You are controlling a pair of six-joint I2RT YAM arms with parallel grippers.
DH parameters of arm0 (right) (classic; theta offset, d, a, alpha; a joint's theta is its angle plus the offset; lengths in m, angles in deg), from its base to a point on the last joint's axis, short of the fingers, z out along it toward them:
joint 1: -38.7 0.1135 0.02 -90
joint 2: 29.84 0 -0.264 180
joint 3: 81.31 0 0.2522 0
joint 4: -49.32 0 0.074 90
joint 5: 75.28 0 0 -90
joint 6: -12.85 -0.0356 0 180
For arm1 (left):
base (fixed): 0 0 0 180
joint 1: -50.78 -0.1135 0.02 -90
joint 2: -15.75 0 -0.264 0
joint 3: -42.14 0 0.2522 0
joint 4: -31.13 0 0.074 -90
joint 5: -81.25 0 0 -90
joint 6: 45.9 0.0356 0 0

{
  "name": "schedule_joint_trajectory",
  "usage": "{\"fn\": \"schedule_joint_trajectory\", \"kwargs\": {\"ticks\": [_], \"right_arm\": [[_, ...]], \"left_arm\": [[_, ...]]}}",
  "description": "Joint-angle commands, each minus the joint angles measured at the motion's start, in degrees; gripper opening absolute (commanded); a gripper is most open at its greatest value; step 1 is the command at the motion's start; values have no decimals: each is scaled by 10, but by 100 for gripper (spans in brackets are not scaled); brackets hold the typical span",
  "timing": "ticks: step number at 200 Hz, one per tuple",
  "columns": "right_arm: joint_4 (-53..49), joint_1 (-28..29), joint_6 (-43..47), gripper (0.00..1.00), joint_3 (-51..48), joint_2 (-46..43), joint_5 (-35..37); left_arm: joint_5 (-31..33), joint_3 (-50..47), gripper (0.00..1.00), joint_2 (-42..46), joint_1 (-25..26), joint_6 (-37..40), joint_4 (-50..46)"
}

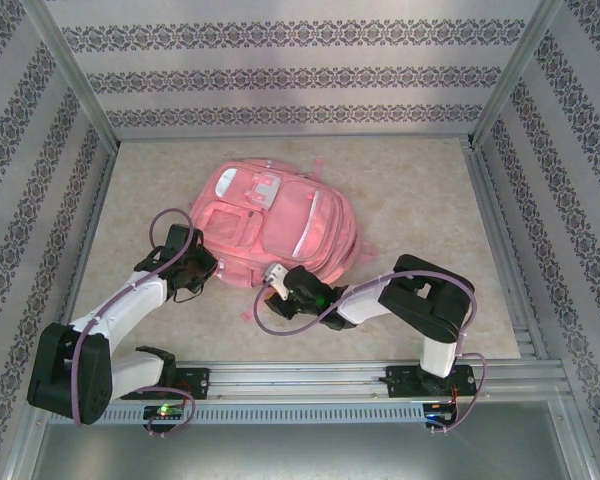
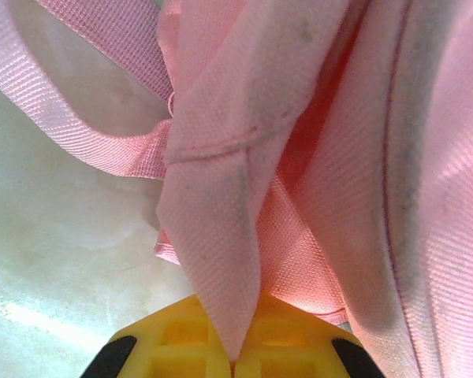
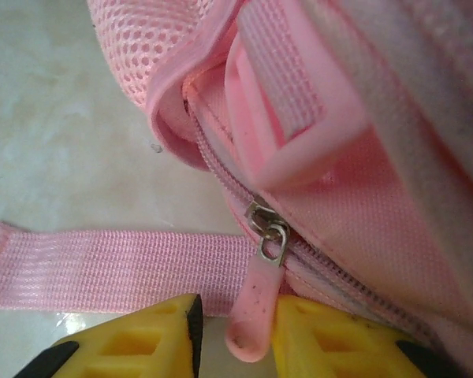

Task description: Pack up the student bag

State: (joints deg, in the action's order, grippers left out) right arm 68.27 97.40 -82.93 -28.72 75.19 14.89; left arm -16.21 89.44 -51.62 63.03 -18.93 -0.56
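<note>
The student bag, a large pink backpack, lies flat in the middle of the table with its front pockets up. At its near-left corner my left gripper is shut on a fold of the bag's pink fabric, which is pinched between the yellow fingers. My right gripper is at the bag's near edge. In the right wrist view the pink zipper pull hangs from its metal slider between the fingers of my right gripper. The right finger touches the pull and a gap shows on the left side.
A pink strap lies flat on the beige tabletop under the right fingers. Patterned walls and aluminium posts enclose the table. A metal rail carrying both arm bases runs along the near edge.
</note>
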Motion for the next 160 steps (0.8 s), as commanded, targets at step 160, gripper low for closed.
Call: {"fn": "schedule_joint_trajectory", "kwargs": {"ticks": [160], "right_arm": [[-69, -39, -48, 0, -55, -79, 49]], "left_arm": [[21, -8, 0, 9, -22, 6, -33]]}}
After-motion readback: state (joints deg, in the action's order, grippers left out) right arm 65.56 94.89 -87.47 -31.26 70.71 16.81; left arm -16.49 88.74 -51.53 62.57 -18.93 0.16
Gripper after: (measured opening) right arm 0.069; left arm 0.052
